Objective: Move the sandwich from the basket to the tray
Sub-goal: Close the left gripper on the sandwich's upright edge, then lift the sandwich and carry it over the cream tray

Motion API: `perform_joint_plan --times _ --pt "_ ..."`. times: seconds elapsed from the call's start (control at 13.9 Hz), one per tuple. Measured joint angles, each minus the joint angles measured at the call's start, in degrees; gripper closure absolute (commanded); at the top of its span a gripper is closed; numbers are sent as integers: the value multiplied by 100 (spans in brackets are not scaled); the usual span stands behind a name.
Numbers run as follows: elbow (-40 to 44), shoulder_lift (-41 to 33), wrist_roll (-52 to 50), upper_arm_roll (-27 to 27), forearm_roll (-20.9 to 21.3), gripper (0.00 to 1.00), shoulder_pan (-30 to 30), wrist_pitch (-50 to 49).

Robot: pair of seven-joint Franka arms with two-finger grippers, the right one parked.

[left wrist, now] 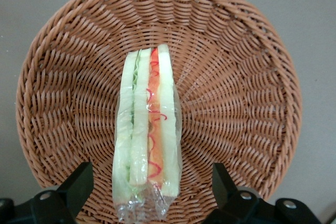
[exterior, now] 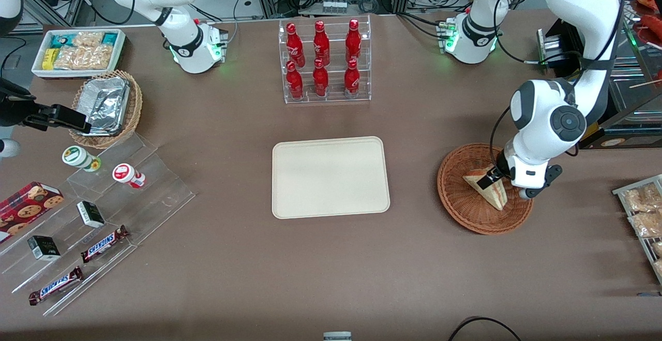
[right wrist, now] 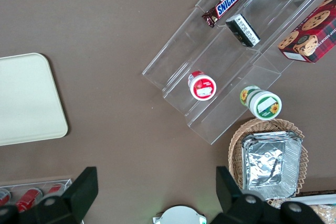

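The sandwich (exterior: 489, 188) is a clear-wrapped white-bread wedge with red and green filling, lying in the reddish-brown wicker basket (exterior: 455, 201) at the working arm's end of the table. My left gripper (exterior: 494, 176) is over the basket, open, with one finger on either side of the sandwich (left wrist: 147, 129) and a gap on both sides. Its fingertips (left wrist: 81, 179) sit well above the basket weave (left wrist: 236, 77). The cream-beige tray (exterior: 331, 176) lies bare at mid-table, beside the basket toward the parked arm's end.
A clear rack of red bottles (exterior: 325, 61) stands farther from the camera than the tray. A tan basket with foil trays (exterior: 106, 105), a white snack bin (exterior: 77, 51) and acrylic steps with snacks (exterior: 103, 211) are at the parked arm's end. Snack packets (exterior: 641, 217) lie near the working arm's table edge.
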Motion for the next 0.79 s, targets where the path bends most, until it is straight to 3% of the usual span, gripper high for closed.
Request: perform_joint_plan --times 0.14,0.22,0.29,0.36,0.43,0.79 --pt "-1 106 0 1 0 0 0 0" --pt "-1 157 0 1 0 10 0 1" --pt "-1 201 0 2 0 56 0 8" --pt "-1 231 0 4 0 95 0 20" --pt "-1 245 0 6 0 100 0 23" --pt "39 210 3 6 64 100 0 -18"
